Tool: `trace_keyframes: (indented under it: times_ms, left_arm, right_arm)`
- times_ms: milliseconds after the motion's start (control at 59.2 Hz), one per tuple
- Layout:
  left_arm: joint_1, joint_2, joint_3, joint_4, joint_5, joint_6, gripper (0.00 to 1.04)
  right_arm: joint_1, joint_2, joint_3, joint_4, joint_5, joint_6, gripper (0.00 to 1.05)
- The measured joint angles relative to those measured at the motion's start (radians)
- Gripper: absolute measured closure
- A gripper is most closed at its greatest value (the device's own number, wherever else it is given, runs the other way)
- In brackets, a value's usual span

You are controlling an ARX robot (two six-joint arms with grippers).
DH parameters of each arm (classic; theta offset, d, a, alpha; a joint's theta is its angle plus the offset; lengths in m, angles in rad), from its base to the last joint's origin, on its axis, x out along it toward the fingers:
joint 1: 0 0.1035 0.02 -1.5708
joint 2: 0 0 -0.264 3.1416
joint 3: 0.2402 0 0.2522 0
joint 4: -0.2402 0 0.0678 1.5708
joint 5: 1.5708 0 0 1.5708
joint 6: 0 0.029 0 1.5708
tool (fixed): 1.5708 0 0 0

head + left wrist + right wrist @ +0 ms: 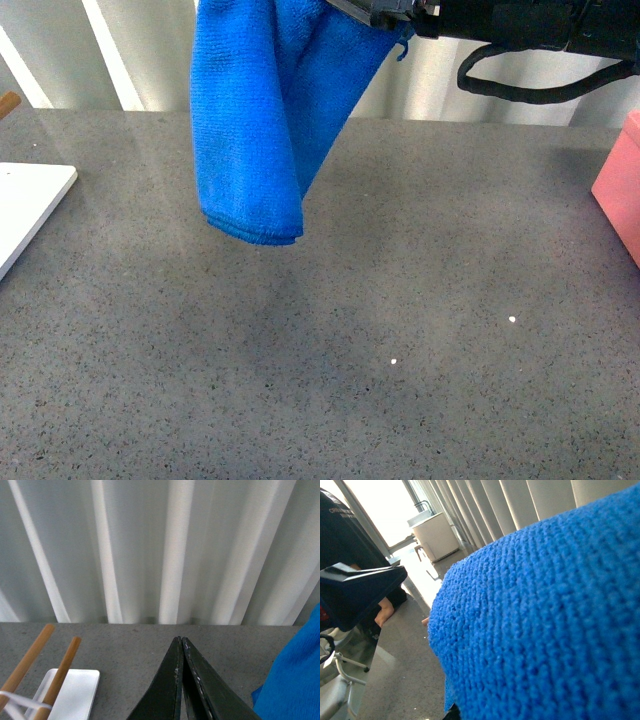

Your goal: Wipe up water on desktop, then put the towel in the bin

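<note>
Right claw (388,14) is clenched on the upper edge of the towel (255,120), high over the far side of the desktop (420,400), so the cloth hangs doubled and clear of the stone, probably for carrying to the pink box (622,185), perhaps the bin, at the right edge. Two bright specks (512,319) nearer the front could be droplets or glints. Left claw (181,642) is moving, pressed shut on nothing, by the white board (75,692) at the left edge

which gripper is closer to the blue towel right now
Right. The right gripper holds the towel by its top, hanging above the desktop. The left gripper is shut and apart from the cloth, not touching it.
</note>
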Motion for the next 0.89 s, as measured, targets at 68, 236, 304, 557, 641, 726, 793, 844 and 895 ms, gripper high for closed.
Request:
trace_keyframes:
  times_ms: [68, 236, 304, 557, 641, 726, 793, 844, 895]
  left_arm:
    - [0.014, -0.035, -0.037, 0.0, 0.008, 0.001, 1.01]
    - [0.039, -0.122, -0.107, -0.009, 0.037, 0.003, 1.01]
    - [0.048, -0.157, -0.132, -0.021, 0.048, 0.003, 1.01]
    - [0.133, -0.299, -0.206, -0.092, 0.124, 0.003, 1.01]
    - [0.134, -0.35, -0.225, -0.123, 0.127, 0.003, 1.01]
    - [0.134, -0.397, -0.24, -0.156, 0.129, 0.003, 1.01]
    - [0.134, -0.433, -0.249, -0.181, 0.129, 0.003, 1.01]
    - [0.134, -0.439, -0.268, -0.163, 0.13, 0.003, 1.01]
    - [0.134, -0.453, -0.284, -0.153, 0.13, 0.003, 1.01]
  right_arm:
    - [0.0, 0.0, -0.003, 0.003, 0.002, 0.0, 1.0]
    - [0.0, 0.0, -0.016, 0.014, 0.004, 0.001, 1.0]
    - [-0.003, 0.0, -0.019, 0.019, 0.009, 0.001, 1.0]
    - [-0.01, 0.0, -0.032, 0.025, 0.013, 0.002, 1.0]
    - [-0.011, 0.0, -0.032, 0.019, 0.016, 0.003, 1.0]
    - [-0.011, -0.001, -0.035, 0.003, 0.019, -0.001, 1.0]
    - [-0.013, -0.002, -0.04, -0.002, 0.021, -0.003, 1.0]
    - [-0.014, -0.003, -0.042, -0.003, 0.022, -0.006, 1.0]
    - [-0.016, -0.003, -0.044, -0.004, 0.022, -0.01, 1.0]
